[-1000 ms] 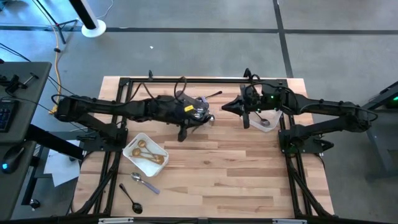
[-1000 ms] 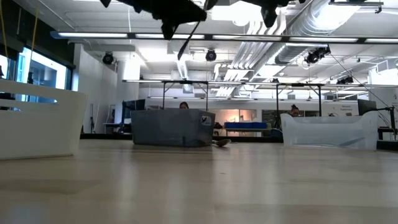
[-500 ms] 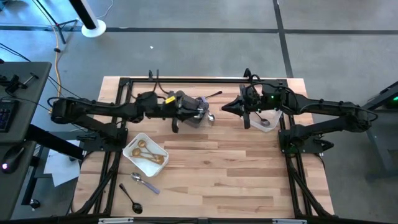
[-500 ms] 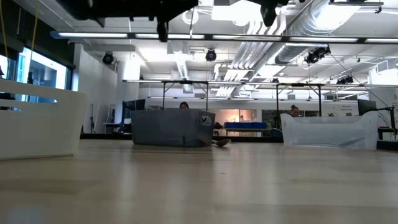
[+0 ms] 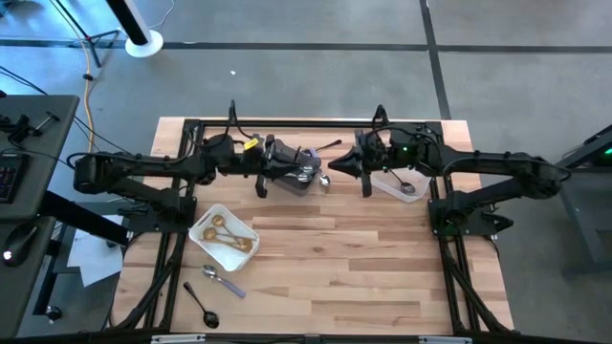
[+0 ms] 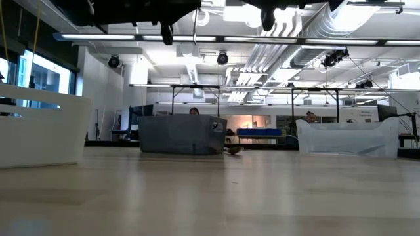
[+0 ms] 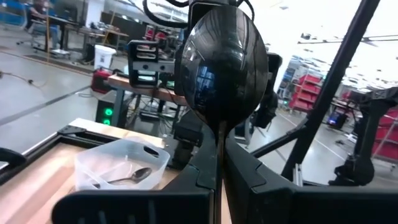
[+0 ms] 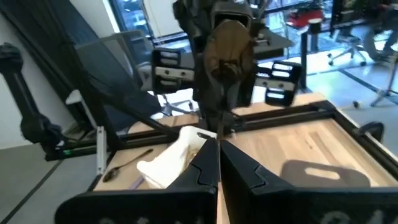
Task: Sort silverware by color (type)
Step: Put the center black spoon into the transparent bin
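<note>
The pale wooden slatted table (image 5: 335,258) fills the high view, and both arms sit high over its far half. The left gripper (image 5: 261,182) hangs just beside the grey rectangular bin (image 5: 298,172), its fingers pressed tight on the slim stem of a glossy black spoon (image 7: 221,71), bowl standing upright in the left wrist view. The right gripper (image 5: 365,182) hovers between that bin and the clear plastic tub (image 5: 402,184) at far right, fingers pinched shut on a dull gold spoon (image 8: 227,46), bowl up. On the near left lies the white rectangular tray (image 5: 224,236) with several gold spoons (image 5: 229,239) inside. Nearer the front edge, on bare wood, rest a silver spoon with a lilac handle (image 5: 222,279) and, just beside it, a black spoon (image 5: 202,306). One black spoon (image 5: 407,186) lies in the clear tub, and more cutlery pokes out of the grey bin, too crowded to sort by colour. The low view shows the bin, tray and tub standing on the tabletop.
</note>
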### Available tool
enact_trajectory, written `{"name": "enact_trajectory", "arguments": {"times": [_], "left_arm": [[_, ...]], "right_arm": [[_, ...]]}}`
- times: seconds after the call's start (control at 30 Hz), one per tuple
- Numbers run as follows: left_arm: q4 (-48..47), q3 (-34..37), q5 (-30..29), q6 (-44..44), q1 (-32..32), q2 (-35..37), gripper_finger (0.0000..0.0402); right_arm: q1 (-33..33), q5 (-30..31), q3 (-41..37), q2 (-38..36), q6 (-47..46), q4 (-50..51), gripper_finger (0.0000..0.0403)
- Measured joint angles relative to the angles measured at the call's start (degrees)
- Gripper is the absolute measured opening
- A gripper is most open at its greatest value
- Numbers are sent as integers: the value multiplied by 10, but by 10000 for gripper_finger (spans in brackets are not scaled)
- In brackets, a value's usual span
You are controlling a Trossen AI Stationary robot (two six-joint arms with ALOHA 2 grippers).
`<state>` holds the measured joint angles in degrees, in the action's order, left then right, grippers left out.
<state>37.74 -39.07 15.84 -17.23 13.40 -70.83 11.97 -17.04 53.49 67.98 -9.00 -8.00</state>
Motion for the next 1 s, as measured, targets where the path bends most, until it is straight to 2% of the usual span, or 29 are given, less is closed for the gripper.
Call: {"name": "enact_trajectory", "arguments": {"times": [0.6, 0.87, 1.0], "left_arm": [[11, 0, 1, 19, 0, 0, 0], [35, -9, -1, 9, -12, -16, 0], [37, -39, -2, 12, -24, -34, 0]], "right_arm": [[-3, -3, 0, 0, -27, -3, 0], [-32, 6, 0, 15, -44, -75, 0], [-38, 39, 0, 38, -66, -89, 1]]}}
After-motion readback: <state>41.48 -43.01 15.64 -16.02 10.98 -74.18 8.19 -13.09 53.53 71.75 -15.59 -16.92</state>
